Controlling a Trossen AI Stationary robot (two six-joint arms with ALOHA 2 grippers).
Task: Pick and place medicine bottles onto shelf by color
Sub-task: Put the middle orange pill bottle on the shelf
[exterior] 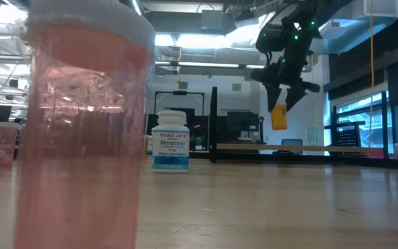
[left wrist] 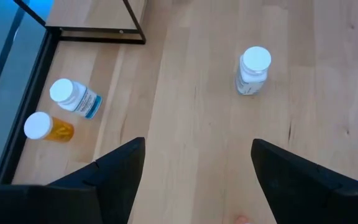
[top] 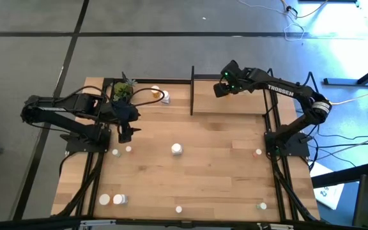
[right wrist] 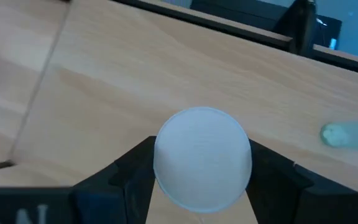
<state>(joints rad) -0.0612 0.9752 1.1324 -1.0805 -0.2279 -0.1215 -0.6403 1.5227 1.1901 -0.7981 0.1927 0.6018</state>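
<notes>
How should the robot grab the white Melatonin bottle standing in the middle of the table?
The Melatonin bottle stands upright with bare table all around it, so coming straight down from above looks best. The fingers should probably close on the round body just under the white cap, where the sides are straight.

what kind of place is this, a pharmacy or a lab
Likely a robotics lab or workshop, not a pharmacy: a bare wooden table on a concrete floor, loose cables, and monitors behind.

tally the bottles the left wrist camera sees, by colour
white medicine bottles: 2
orange medicine bottle: 1
total: 3
</notes>
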